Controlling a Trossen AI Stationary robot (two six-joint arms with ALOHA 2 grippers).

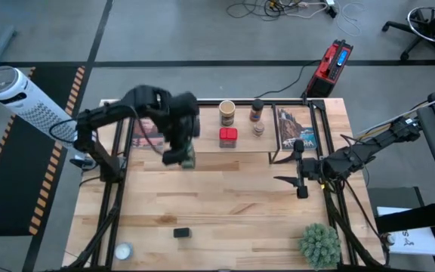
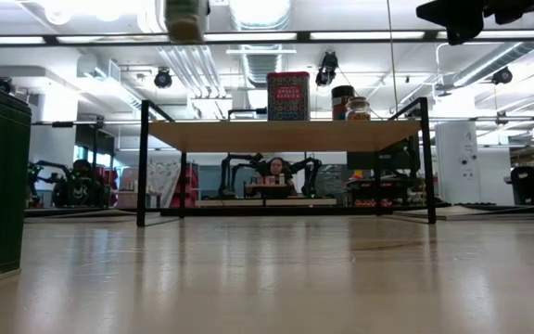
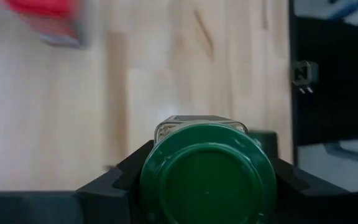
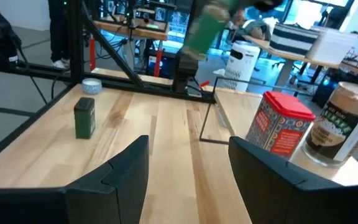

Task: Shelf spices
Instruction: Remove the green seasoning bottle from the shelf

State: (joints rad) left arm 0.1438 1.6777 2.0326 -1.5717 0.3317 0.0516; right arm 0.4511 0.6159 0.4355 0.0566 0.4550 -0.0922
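Note:
My left gripper point(image 1: 188, 156) is shut on the green-lidded jar point(image 3: 208, 177) and holds it in the air by the shelf's point(image 1: 202, 162) near edge; in the low view the jar point(image 2: 185, 19) hangs high above the plank point(image 2: 281, 135). The red square tin point(image 1: 228, 136), tan round jar point(image 1: 226, 113) and dark-capped brown bottle point(image 1: 257, 118) stand on the shelf. The small black box point(image 1: 181, 233) and tiny blue-and-white bowl point(image 1: 123, 250) rest on the table near its near edge. My right gripper point(image 1: 282, 171) waits open at the shelf's right end. My left gripper pinches the jar's body below the green lid between its two fingers point(image 3: 120, 183), one on each side. The fingers come from above, pointing down. The jar hangs below them, lifted clear of table and shelf.
Two picture cards point(image 1: 294, 125) point(image 1: 146, 130) lie flat at the shelf's ends. A green spiky plant point(image 1: 319, 243) sits at the table's near right corner. In the right wrist view the black box point(image 4: 84, 117) and blue-and-white bowl point(image 4: 92, 86) stand on bare wood.

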